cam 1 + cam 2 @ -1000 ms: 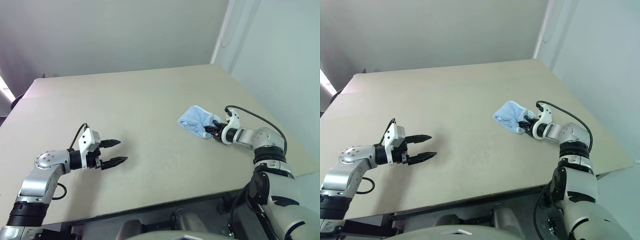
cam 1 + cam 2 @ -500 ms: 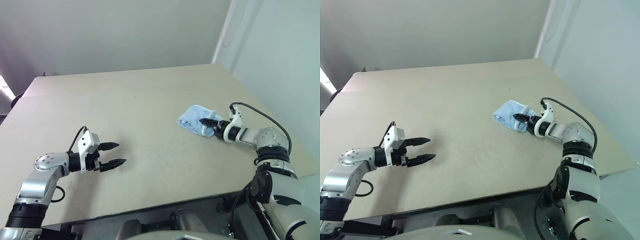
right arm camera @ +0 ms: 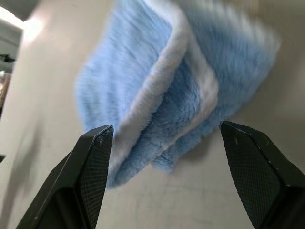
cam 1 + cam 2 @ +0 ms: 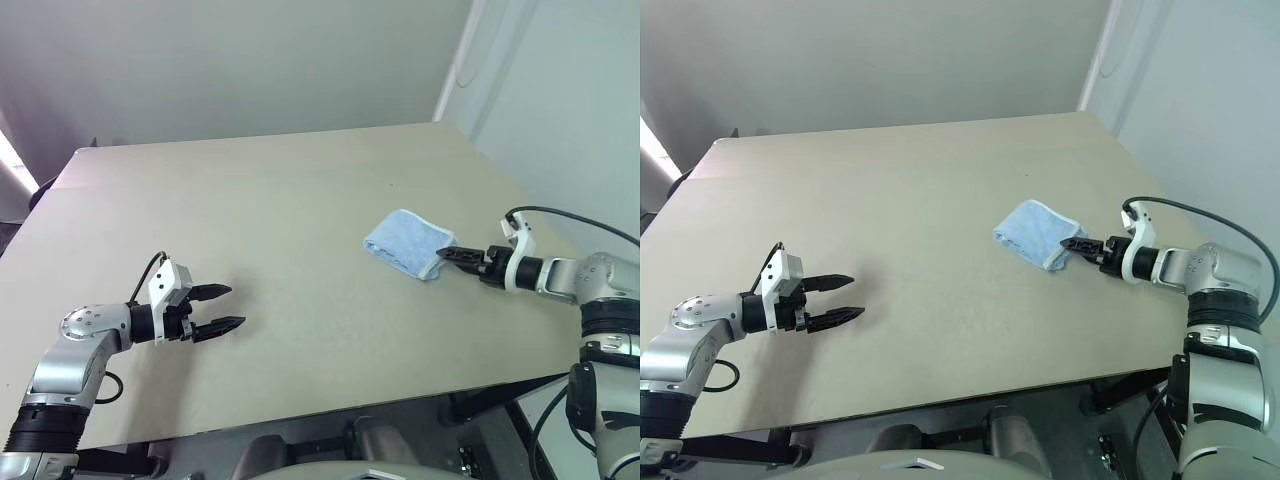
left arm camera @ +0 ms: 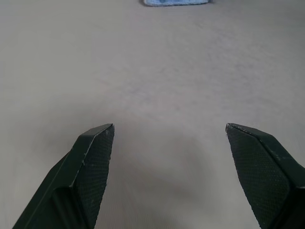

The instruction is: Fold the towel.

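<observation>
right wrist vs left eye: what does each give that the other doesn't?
Right wrist alone: the towel's stacked layers and white edging up close, between the right tool's open fingers, untouched.
Left eye alone: the left tool, open over the table far from the towel, and the wall corner behind.
Both: the folded blue towel lying on the table, the right tool just short of it.
</observation>
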`<state>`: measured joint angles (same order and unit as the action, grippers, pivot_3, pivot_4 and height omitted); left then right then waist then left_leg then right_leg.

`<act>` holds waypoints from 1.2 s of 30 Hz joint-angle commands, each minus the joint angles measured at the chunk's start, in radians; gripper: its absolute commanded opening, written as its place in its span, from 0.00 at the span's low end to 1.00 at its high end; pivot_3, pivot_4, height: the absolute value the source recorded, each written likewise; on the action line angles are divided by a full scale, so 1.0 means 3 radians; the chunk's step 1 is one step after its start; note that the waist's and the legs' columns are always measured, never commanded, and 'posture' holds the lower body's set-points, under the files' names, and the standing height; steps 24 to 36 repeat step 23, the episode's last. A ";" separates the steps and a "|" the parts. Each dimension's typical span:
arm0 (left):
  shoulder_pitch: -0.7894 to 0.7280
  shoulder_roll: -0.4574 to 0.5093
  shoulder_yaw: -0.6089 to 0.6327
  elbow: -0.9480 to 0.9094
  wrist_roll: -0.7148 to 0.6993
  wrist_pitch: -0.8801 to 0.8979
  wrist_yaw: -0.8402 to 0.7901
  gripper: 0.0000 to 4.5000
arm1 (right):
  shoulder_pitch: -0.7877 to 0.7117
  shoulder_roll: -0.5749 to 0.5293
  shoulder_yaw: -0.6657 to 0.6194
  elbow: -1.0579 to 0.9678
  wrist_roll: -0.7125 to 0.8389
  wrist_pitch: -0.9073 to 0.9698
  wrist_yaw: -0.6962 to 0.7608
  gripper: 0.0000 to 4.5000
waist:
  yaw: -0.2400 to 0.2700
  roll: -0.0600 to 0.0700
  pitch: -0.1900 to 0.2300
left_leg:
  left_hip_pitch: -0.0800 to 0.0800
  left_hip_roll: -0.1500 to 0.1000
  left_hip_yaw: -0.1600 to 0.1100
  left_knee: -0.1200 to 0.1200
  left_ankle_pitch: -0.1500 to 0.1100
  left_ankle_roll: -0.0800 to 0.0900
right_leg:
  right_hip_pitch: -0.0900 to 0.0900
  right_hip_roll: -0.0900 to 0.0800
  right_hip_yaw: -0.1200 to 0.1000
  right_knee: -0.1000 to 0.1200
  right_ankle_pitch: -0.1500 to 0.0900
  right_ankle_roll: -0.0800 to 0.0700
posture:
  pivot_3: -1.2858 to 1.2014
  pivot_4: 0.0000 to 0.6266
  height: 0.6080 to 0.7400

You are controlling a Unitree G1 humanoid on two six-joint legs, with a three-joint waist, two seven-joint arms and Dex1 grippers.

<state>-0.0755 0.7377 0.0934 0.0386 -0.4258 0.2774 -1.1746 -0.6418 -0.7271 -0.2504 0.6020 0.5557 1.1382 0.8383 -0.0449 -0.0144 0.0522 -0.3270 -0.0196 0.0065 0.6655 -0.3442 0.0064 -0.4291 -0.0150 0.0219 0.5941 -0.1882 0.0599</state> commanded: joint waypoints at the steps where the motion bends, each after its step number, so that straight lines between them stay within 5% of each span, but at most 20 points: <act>1: -0.0044 0.0026 0.0070 -0.0004 -0.0020 -0.0034 0.0001 0.88 | -0.0042 0.0022 -0.0070 -0.0158 0.0079 -0.0046 0.0059 0.83 | 0.0000 0.0000 0.0000 | 0.0001 0.0002 0.0000 0.0000 0.0000 0.0000 | 0.0000 0.0003 0.0000 0.0001 0.0000 0.0000 | 0.52 0.00 1.00; 5: 0.0001 0.0018 0.0091 -0.0098 -0.0057 0.0013 0.0038 0.88 | 0.0273 0.0050 0.0038 -0.0711 -0.0015 -0.0552 0.0182 0.83 | 0.0011 0.0002 0.0001 | 0.0004 0.0003 -0.0001 0.0000 0.0000 0.0000 | 0.0000 0.0005 0.0000 0.0003 0.0000 -0.0001 | 0.52 0.00 1.00; 12: -0.0024 0.0060 0.0267 -0.0029 -0.0118 0.0023 0.0078 0.88 | 0.0890 0.0263 0.0147 -0.1818 -0.0514 -0.2514 0.0216 0.83 | 0.0010 0.0004 0.0002 | -0.0012 0.0001 0.0001 0.0000 0.0000 0.0000 | -0.0008 0.0000 0.0000 0.0002 0.0000 0.0002 | 0.52 0.00 1.00; 23: 0.0114 -0.0011 0.0330 -0.0100 -0.0154 -0.0008 0.0187 0.88 | 0.1125 -0.0134 0.0393 -0.1693 -0.0364 -0.2585 0.1197 0.83 | 0.0068 0.0003 0.0002 | -0.0026 -0.0001 0.0001 0.0006 0.0000 0.0000 | -0.0019 -0.0003 -0.0001 0.0004 0.0009 -0.0014 | 0.52 0.00 1.00; 36: 0.0114 -0.0011 0.0330 -0.0100 -0.0154 -0.0008 0.0187 0.88 | 0.1125 -0.0134 0.0393 -0.1693 -0.0364 -0.2585 0.1197 0.83 | 0.0068 0.0003 0.0002 | -0.0026 -0.0001 0.0001 0.0006 0.0000 0.0000 | -0.0019 -0.0003 -0.0001 0.0004 0.0009 -0.0014 | 0.52 0.00 1.00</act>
